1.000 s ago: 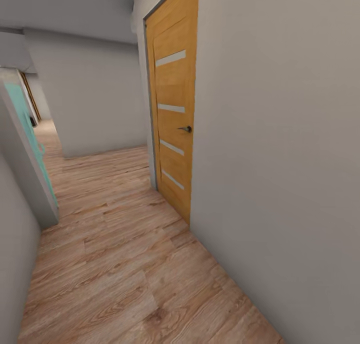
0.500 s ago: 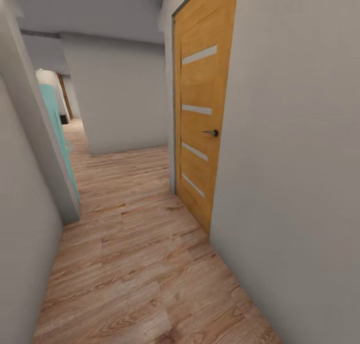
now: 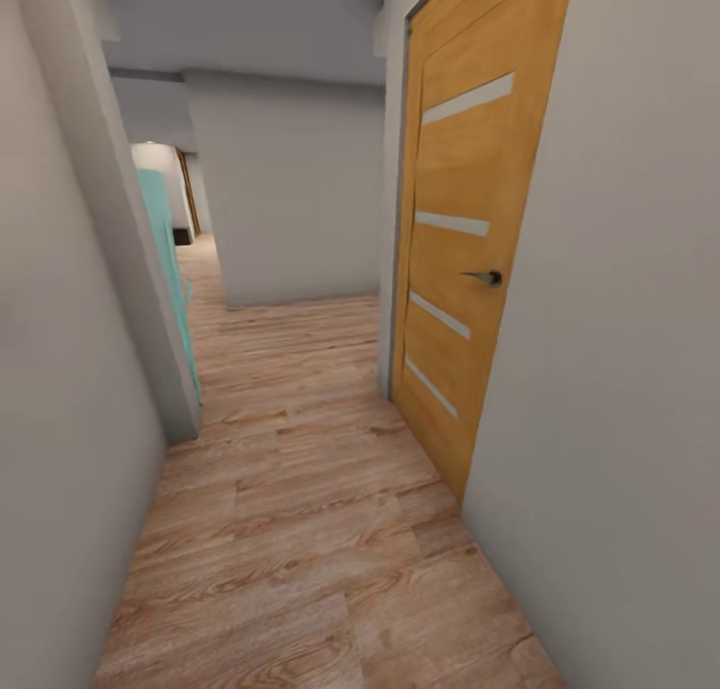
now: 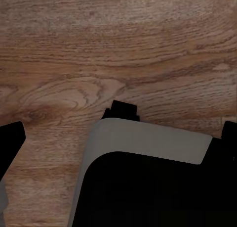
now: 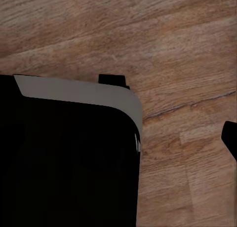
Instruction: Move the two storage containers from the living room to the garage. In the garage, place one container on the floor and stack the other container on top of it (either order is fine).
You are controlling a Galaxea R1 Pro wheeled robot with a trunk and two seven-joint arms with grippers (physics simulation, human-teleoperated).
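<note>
Hallway view has swung away from the orange door (image 3: 465, 259), so you're still travelling over wood flooring (image 3: 300, 529); gripper states can't be told.

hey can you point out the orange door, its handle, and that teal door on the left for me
orange door (image 3: 470, 269): head view, on its wood panel between the glass slits.
door handle (image 3: 487, 277): head view, on the dark lever.
teal door (image 3: 170, 259): head view, on its visible edge strip.
</note>
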